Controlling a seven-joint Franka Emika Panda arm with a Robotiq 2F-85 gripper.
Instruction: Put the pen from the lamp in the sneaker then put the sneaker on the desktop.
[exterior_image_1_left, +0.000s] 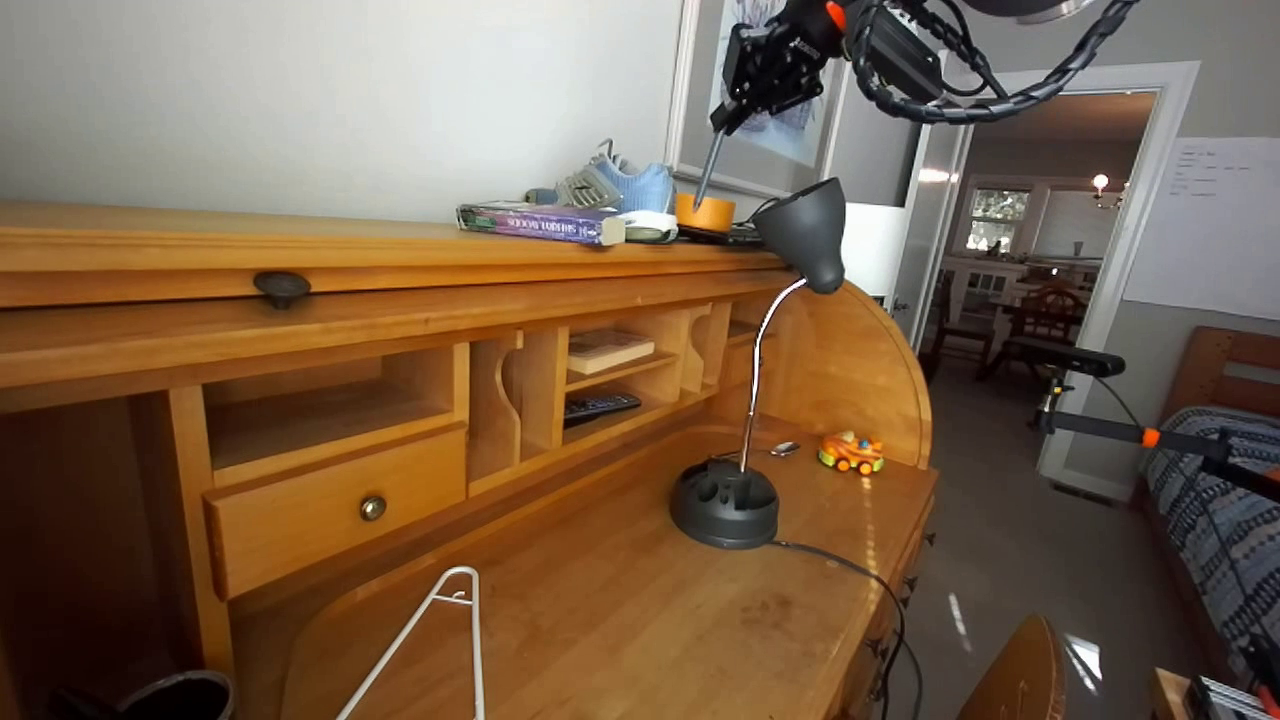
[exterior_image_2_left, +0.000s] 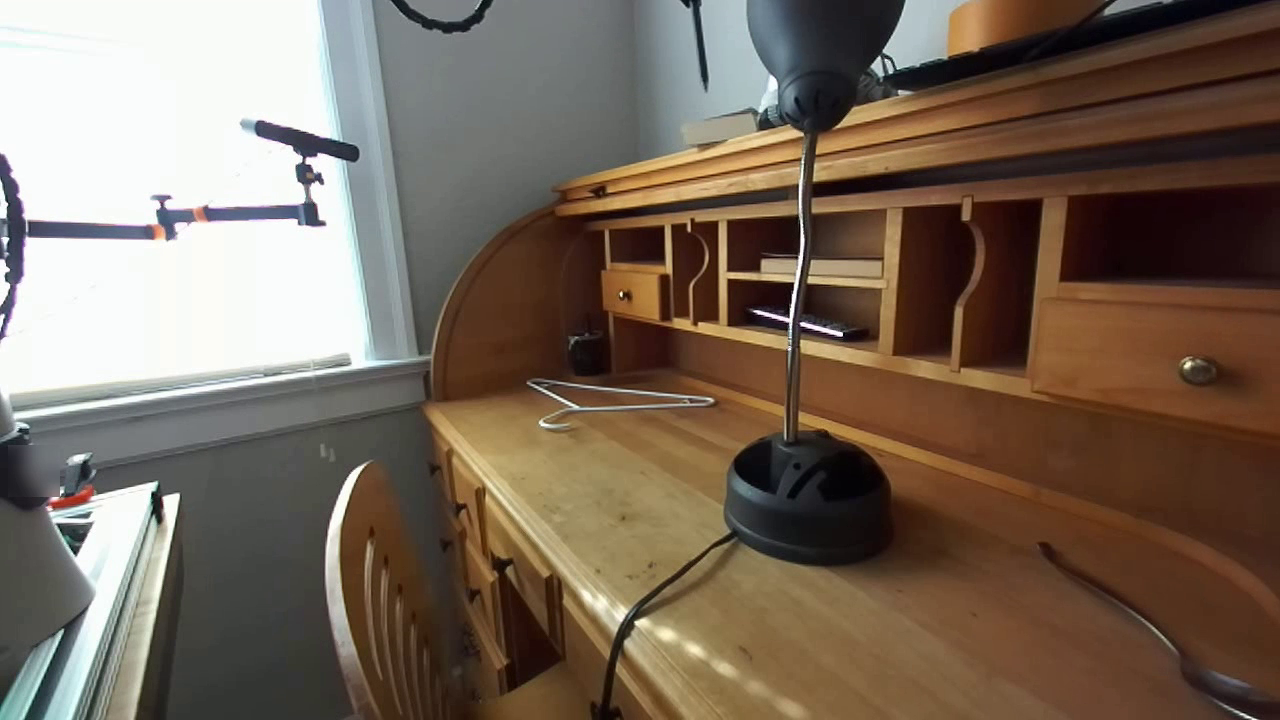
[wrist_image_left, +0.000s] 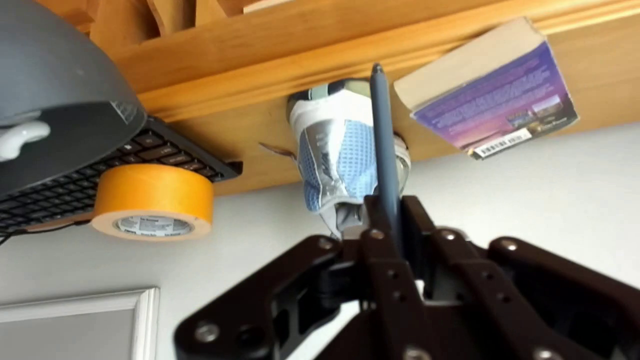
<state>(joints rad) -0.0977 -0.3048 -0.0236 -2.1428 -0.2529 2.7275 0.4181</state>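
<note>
My gripper (exterior_image_1_left: 724, 118) is shut on a grey-blue pen (exterior_image_1_left: 710, 160) above the upper shelf. In the wrist view the pen (wrist_image_left: 384, 135) sticks out from between the fingertips (wrist_image_left: 392, 205), crossing in front of the sneaker (wrist_image_left: 356, 155). The pen tip also hangs in an exterior view (exterior_image_2_left: 700, 55). The grey-blue sneaker (exterior_image_1_left: 640, 185) rests on the upper shelf between book and tape. In an exterior view it is mostly hidden behind the lamp shade. The black gooseneck lamp (exterior_image_1_left: 805, 230) stands on the honey-coloured desktop (exterior_image_1_left: 600, 600); its base (exterior_image_2_left: 810, 510) shows there too.
A purple book (exterior_image_1_left: 545, 222), an orange tape roll (exterior_image_1_left: 705, 213) and a black keyboard (wrist_image_left: 165, 152) lie on the upper shelf around the sneaker. A white hanger (exterior_image_1_left: 477, 640), a toy car (exterior_image_1_left: 850, 452) and a spoon (exterior_image_1_left: 785, 449) lie on the desktop. A chair (exterior_image_2_left: 375, 580) stands in front.
</note>
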